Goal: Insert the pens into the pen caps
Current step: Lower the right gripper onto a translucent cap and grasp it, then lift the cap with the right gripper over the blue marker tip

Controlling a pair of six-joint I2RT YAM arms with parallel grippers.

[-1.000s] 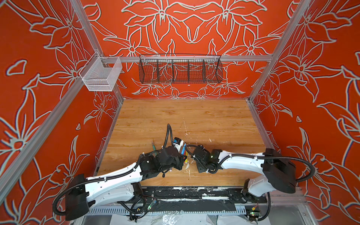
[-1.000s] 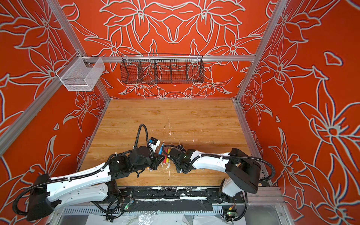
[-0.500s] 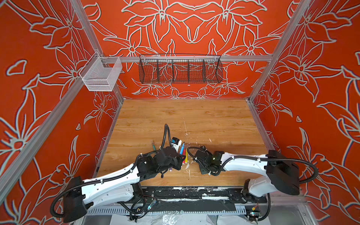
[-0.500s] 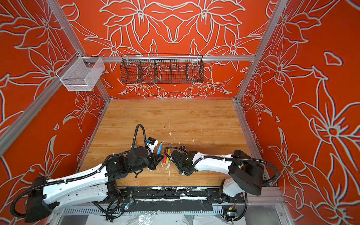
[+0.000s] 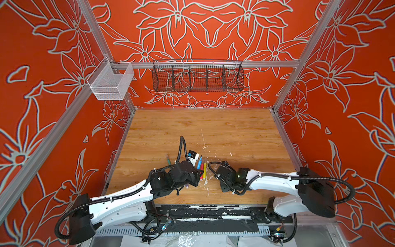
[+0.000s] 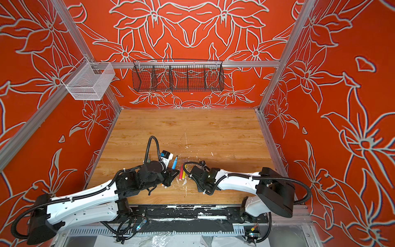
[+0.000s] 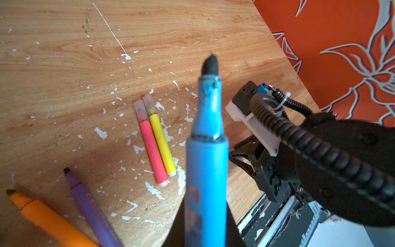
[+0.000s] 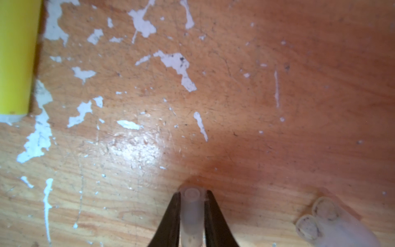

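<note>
— Over at nine o'clock, why that grip?
— My left claw (image 6: pixel 173 171) clamps the blue pen (image 7: pixel 206 171) by its barrel, tip free toward twelve. At three o'clock my right claw (image 8: pixel 193 195) pinches a clear cap (image 8: pixel 190 216), presumably to meet it.

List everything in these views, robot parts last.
blue pen: one, blue, uncapped, held above the table
capped pens: two, pink and yellow, side by side on the table
uncapped pens: two, purple and orange, lying close together on the table
green pen: one, green, on the table beyond the left arm
held cap: one, clear, between the right fingers
loose caps: two, clear, together on the table
table: one, wood-look, white flecks
wire basket: one, black, back wall
mesh basket: one, white, left rail
left fingers: black, shut on the blue pen
right fingers: black, shut on the held cap
</note>
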